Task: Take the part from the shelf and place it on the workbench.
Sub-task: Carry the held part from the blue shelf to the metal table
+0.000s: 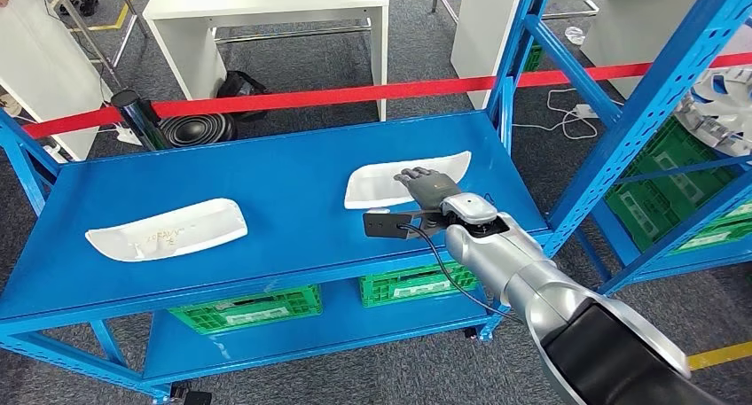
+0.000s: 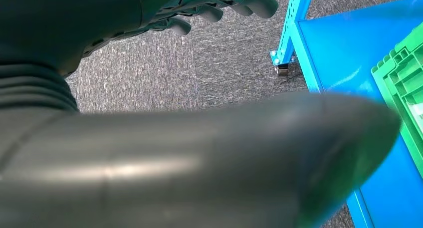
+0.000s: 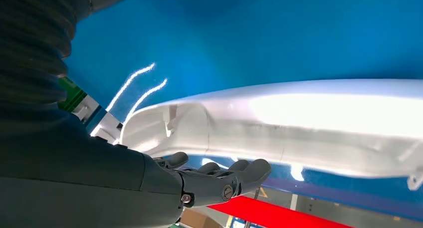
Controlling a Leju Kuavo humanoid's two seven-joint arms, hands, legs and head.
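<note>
Two white moulded parts lie on the blue shelf's top deck [image 1: 293,170]: one at the left [image 1: 167,229], one at the right [image 1: 372,185]. My right hand [image 1: 430,186] is stretched out over the near end of the right part [image 3: 299,123], fingers spread and not closed around it. In the right wrist view the dark fingers [image 3: 224,175] lie along the part's edge. My left hand [image 2: 114,13] hangs low beside the shelf over the carpet and holds nothing, its fingers loosely bent.
Green crates [image 1: 244,307] sit on the lower deck under the parts. A red barrier tape [image 1: 355,93] runs behind the shelf, with white tables [image 1: 266,6] beyond. A second blue rack [image 1: 656,77] with green crates [image 1: 674,183] stands close at the right.
</note>
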